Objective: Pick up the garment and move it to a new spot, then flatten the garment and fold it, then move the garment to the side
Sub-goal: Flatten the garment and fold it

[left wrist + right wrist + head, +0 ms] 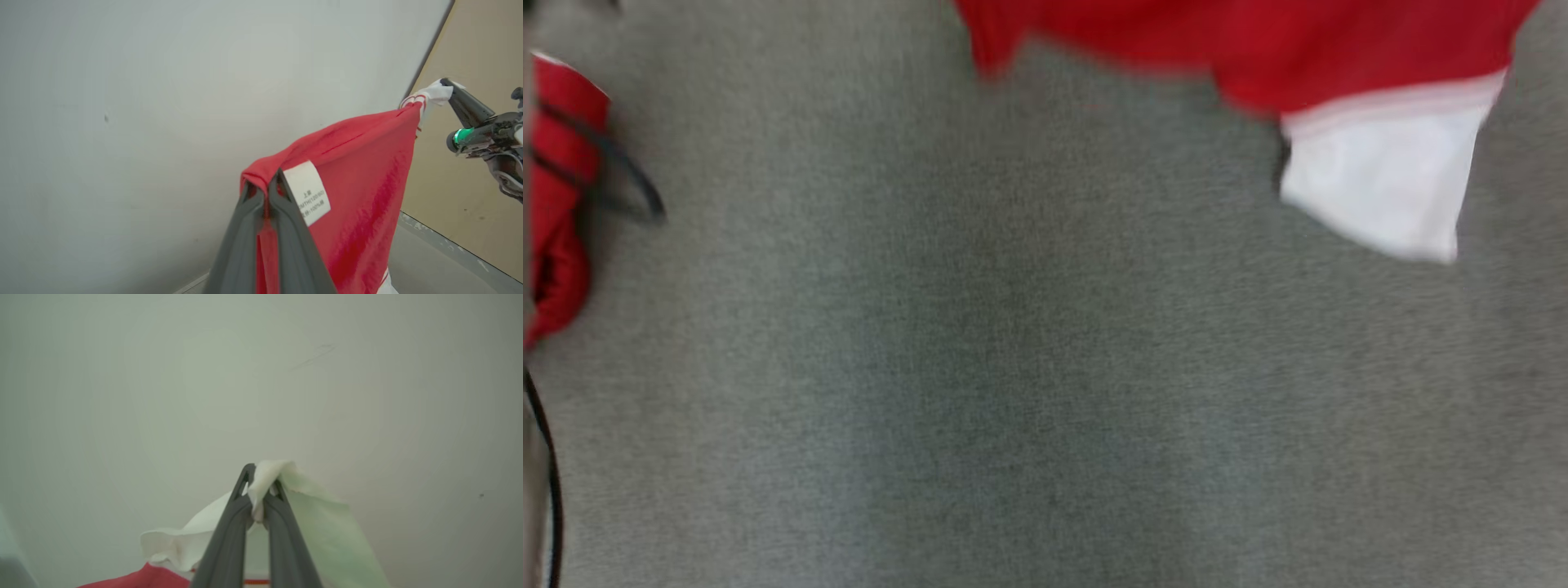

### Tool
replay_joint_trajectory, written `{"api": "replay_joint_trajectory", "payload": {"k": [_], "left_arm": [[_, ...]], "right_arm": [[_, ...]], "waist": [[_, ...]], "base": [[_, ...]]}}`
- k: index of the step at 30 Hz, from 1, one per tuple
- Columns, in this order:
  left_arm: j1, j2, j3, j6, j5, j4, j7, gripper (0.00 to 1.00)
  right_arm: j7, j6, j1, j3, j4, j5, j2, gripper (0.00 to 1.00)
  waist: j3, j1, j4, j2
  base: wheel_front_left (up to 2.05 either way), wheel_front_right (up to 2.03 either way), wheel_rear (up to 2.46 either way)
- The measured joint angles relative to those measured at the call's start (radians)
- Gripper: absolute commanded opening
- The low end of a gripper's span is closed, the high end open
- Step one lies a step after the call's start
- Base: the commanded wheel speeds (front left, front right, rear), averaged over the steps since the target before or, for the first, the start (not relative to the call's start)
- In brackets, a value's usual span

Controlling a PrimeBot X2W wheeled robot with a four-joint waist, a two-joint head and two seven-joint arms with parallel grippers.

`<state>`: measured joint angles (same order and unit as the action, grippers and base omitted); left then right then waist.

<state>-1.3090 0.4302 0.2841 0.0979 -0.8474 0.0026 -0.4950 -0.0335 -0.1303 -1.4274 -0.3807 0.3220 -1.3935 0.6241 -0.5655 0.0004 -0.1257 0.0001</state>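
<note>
The garment (359,175) is red with white sleeves and hangs in the air, stretched between both grippers. My left gripper (266,188) is shut on a bunched red edge, beside a white care label (307,192). My right gripper (260,489) is shut on a fold of the white sleeve (184,543); in the left wrist view this right gripper (444,86) holds the garment's far corner. In the blurred head view the red garment (1258,49) and a white sleeve (1380,180) hang down from the top edge, and more red cloth (560,204) shows at the left edge.
A grey felt-like surface (1029,343) lies below the hanging cloth. A black cable (613,175) loops over the red cloth at the left. A pale wall (143,102) stands behind the garment, with a tan panel (470,196) to its right.
</note>
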Motion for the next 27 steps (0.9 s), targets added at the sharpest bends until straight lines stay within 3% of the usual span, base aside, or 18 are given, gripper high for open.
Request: {"api": "replay_joint_trajectory", "payload": {"k": [7, 13, 19, 27], "left_arm": [[-0.31, -0.044, 0.023, 0.014, 0.128, 0.292, 0.148, 0.0], [-0.411, -0.075, 0.082, 0.026, 0.179, 0.481, 0.286, 0.0], [-0.335, -0.086, 0.171, 0.029, 0.146, 0.569, 0.379, 0.0], [-0.055, -0.014, 0.296, 0.031, 0.019, 0.512, 0.492, 0.0]], "right_arm": [[0.027, 0.0, -0.355, 0.026, 0.29, 0.198, -0.207, 0.0], [0.012, 0.0, -0.428, 0.045, 0.418, 0.323, -0.296, 0.0], [0.01, 0.0, -0.247, 0.028, 0.372, 0.335, -0.343, 0.0], [0.031, 0.0, 0.165, 0.008, 0.162, 0.267, -0.275, 0.0]], "waist": [[-0.156, 0.0001, 0.022, -0.0001], [-0.265, 0.0002, 0.033, 0.0], [-0.284, 0.0, 0.047, -0.0001], [-0.199, -0.0001, 0.049, 0.0]], "base": [[0.0, 0.0, 0.0], [0.0, 0.0, 0.0], [0.0, 0.0, 0.0], [0.0, 0.0, 0.0]]}}
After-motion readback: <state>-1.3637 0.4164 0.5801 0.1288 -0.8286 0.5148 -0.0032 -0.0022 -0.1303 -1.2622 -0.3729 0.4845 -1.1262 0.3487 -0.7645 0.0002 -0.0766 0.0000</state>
